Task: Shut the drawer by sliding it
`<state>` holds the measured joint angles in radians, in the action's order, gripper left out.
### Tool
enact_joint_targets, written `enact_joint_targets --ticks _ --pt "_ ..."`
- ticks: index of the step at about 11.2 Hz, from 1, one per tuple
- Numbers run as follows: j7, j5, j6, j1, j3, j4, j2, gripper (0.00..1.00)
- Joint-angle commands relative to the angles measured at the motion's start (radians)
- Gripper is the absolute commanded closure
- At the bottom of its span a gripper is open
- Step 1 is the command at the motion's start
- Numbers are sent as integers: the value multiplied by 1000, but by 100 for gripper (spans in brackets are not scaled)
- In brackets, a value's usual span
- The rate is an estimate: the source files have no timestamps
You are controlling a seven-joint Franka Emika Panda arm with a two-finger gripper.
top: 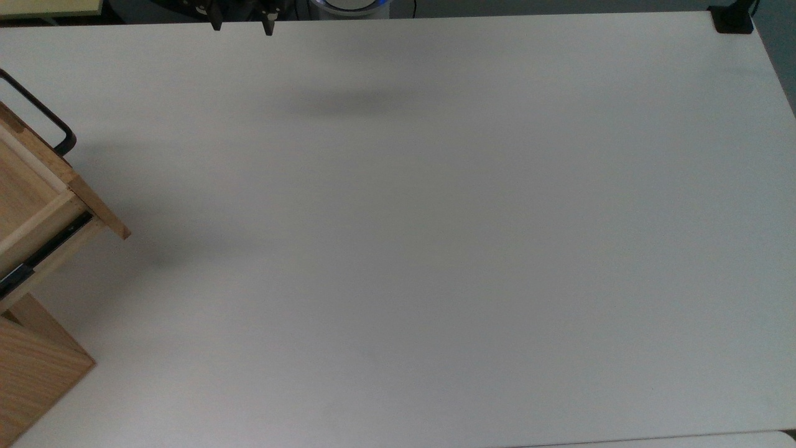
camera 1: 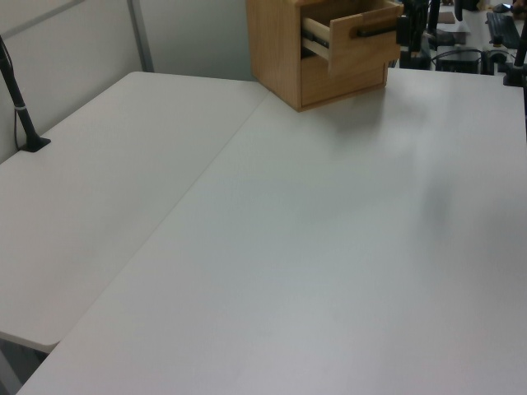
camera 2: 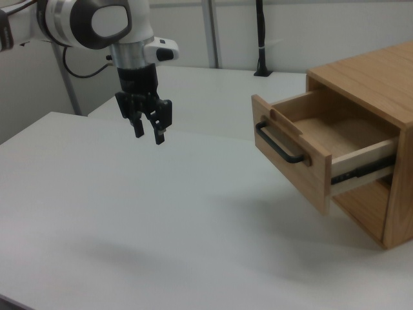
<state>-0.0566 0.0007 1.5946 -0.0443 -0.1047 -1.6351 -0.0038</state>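
The drawer [camera 2: 293,152] is a light wood box pulled well out of the oak cabinet [camera 2: 368,81], with a black bar handle [camera 2: 279,143] on its front. In the top view the drawer [top: 37,186] juts from the top view's left edge, its handle [top: 38,112] toward the table's middle. In the left view the drawer [camera 1: 362,41] stands open at the far end. My gripper [camera 2: 148,134] hangs above the table, well off to the right view's left of the handle, open and holding nothing. Its fingertips also show as the gripper [top: 242,28] at the top edge of the top view.
The white table [top: 435,249] stretches wide and bare between gripper and cabinet. A black clamp [top: 732,18] sits on the far corner at the top view's right. A black post [camera 1: 20,115] stands at the left view's left edge.
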Motion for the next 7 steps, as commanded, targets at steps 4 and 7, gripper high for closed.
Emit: enact_joint_targets --ticks 4,7 --pt "32 22 15 -70 -4 9 63 100" --pt "64 21 103 -179 -4 86 158 100"
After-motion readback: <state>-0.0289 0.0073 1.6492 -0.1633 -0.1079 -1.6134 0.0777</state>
